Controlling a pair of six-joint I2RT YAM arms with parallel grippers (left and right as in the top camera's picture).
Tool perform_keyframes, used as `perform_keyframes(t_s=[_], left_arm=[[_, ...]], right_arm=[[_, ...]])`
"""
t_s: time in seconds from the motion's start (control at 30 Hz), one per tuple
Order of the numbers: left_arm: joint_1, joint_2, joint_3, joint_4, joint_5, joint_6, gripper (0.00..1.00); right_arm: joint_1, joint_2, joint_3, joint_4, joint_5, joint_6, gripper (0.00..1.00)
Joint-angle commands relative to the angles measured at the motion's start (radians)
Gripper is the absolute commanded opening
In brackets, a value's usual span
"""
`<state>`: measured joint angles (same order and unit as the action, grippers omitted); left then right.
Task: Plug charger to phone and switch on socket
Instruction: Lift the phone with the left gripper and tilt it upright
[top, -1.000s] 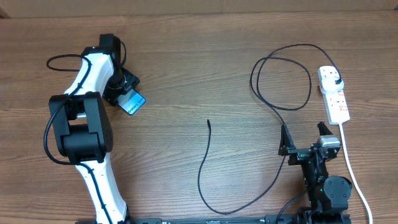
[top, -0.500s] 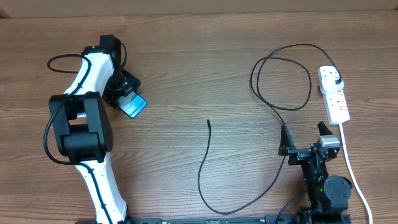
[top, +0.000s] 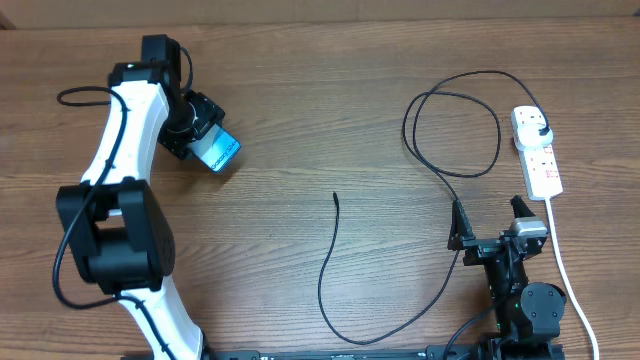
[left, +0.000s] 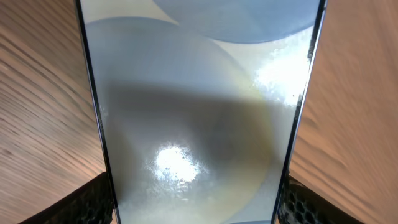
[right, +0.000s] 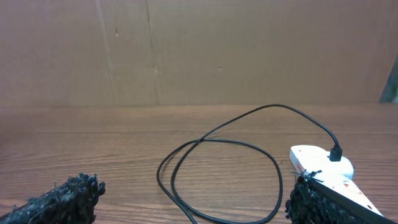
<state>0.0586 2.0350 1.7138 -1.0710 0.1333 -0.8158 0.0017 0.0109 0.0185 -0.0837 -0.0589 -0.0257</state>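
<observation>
My left gripper is shut on the phone, whose blue screen shows at the far left of the table, lifted off the wood. In the left wrist view the phone fills the frame between my two fingers. The charger is a thin black cable; its loose tip lies mid-table and its black plug sits in the socket, a white power strip at the far right. My right gripper is open and empty, near the table's front edge. The cable loop and socket show ahead of it.
The socket's thick white cord runs down the right side toward the front edge, beside my right arm's base. A brown cardboard wall stands behind the table.
My left arm has moved toward the far side and slightly right with the phone in its grip, and the phone now sits higher. The right arm and the cable have not moved.
</observation>
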Motion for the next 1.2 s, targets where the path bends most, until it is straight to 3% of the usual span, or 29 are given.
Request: perform_keyframes(t_s=[0.0,0.27,0.43,0.73,1.17], left_arm=[[-0.007,-0.072,0.024,-0.002,0.197,0.002,0.05],[-0.015,-0.079,0.024,-0.045,0.59,-0.072,0.04],[-0.026,-0.079,0.024,-0.113,0.759,-0.079,0.04],[-0.027,-0.079,0.024,-0.294,0.938,-0.052,0.04],[-0.027,-0.079,0.024,-0.318,1.086,-0.051,0.04]], right_arm=[[0.005,-0.008,-0.01,0.002,0.013,0.002,1.0],[0.005,-0.008,-0.011,0.002,0.013,0.002,1.0],[0.005,-0.008,-0.011,0.002,0.013,0.002,1.0],[0.005,-0.008,-0.01,0.002,0.013,0.002,1.0],[0.005,-0.008,-0.01,0.002,0.013,0.002,1.0]])
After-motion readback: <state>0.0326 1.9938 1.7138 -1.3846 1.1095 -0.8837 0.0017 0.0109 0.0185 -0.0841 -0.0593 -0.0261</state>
